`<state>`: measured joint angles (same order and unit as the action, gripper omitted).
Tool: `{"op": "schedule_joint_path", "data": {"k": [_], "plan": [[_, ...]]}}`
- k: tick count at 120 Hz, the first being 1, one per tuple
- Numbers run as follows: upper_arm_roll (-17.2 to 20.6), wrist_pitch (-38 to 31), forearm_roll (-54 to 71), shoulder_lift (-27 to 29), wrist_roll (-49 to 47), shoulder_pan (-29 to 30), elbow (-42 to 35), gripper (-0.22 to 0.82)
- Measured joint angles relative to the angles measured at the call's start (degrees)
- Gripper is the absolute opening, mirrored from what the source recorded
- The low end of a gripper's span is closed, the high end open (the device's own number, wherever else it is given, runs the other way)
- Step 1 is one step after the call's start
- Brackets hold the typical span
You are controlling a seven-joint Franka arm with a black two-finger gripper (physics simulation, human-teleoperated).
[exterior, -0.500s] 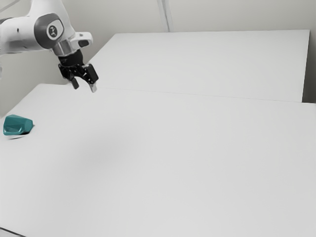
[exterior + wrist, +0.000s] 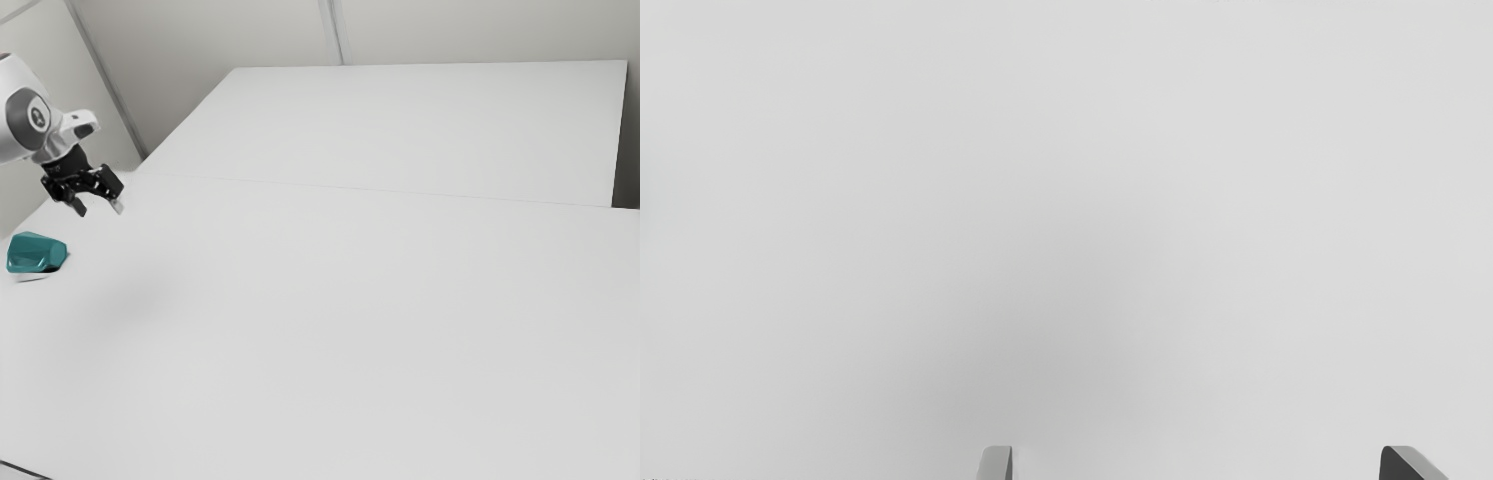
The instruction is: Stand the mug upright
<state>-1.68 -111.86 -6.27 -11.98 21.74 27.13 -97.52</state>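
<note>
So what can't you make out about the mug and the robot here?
- Mug: handle and opening, too small and angled in the exterior view to tell.
- Arm: its base, cut off by the exterior view's left edge.
- Gripper: everything behind its fingertips, cut off by the wrist view's bottom edge.

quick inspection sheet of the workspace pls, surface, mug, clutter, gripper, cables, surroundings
surface: white table, soft shadow on it
job's things: teal mug lying on its side, at the exterior view's left
clutter: nothing seen
gripper: the gripper is open, raised above the table, apart from the mug
cables: thin dark line at the exterior view's lower left corner, cannot tell if cable or edge
surroundings: pale walls, large white surface beyond the table
</note>
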Motion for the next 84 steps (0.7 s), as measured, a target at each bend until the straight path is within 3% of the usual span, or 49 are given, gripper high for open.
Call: {"op": "schedule_joint_path", "data": {"k": [12,47,71,84], "plan": [[0.77,-3.76,-6.59,-3.00,4.35,6.95,-0.02,0.60],[11.85,-7.90,-21.64,-10.06,25.53,32.33,3.81,0.60],[16.44,-5.57,-23.33,-17.91,38.51,42.01,12.30,0.60],[17.72,-2.73,-23.53,-22.92,45.11,44.40,19.04,0.60]]}}
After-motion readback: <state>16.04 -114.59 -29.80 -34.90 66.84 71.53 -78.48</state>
